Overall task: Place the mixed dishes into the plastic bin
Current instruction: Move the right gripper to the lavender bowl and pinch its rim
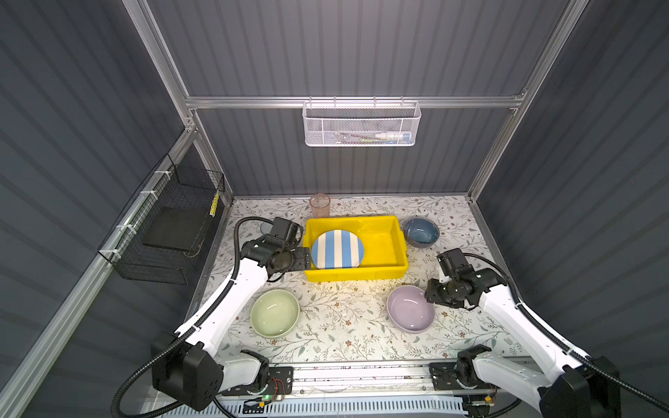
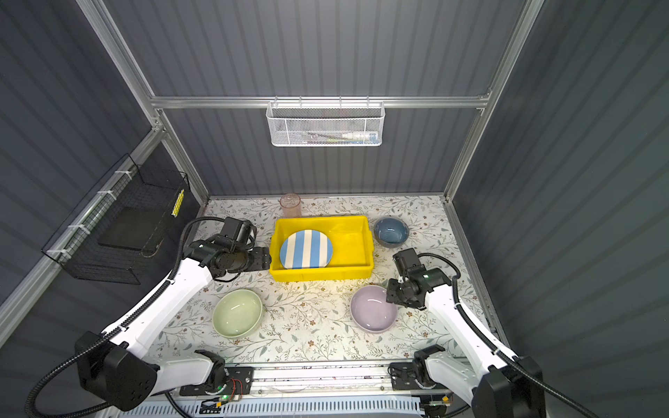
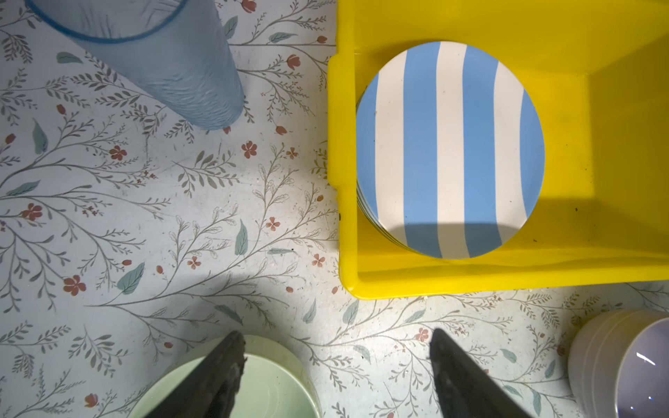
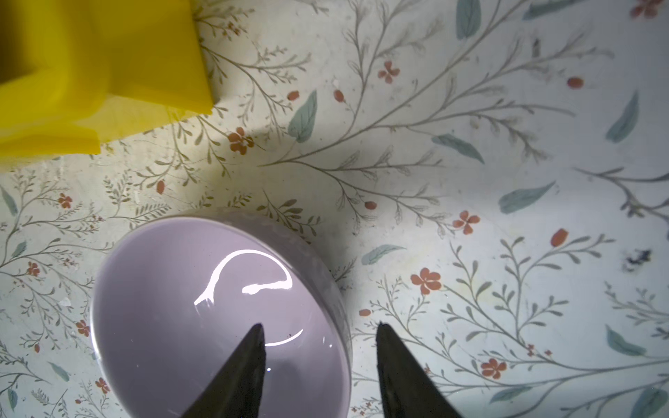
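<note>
Two empty pairs of jaws are shown: the left jaws are spread wide, with the yellow bin point(image 1: 354, 275) and striped plate point(image 1: 337, 249) just ahead. The rim of the lilac bowl point(image 4: 202, 307) is straddled by the narrower right jaws.

The yellow bin point(image 1: 356, 277) is smooth, shiny plastic. The blue-white striped plate point(image 1: 337, 249) in it has a softer, low sheen. The lilac bowl point(image 1: 411, 313), pale green bowl point(image 1: 275, 313) and blue bowl point(image 1: 421, 231) look glazed and glossy, catching the light. The blue tumbler point(image 3: 163, 54) is translucent with a rippled surface. The floral table covering point(image 1: 344, 325) is matt and scuffed. The white mesh basket point(image 1: 362, 125) on the far wall looks like painted metal.
</note>
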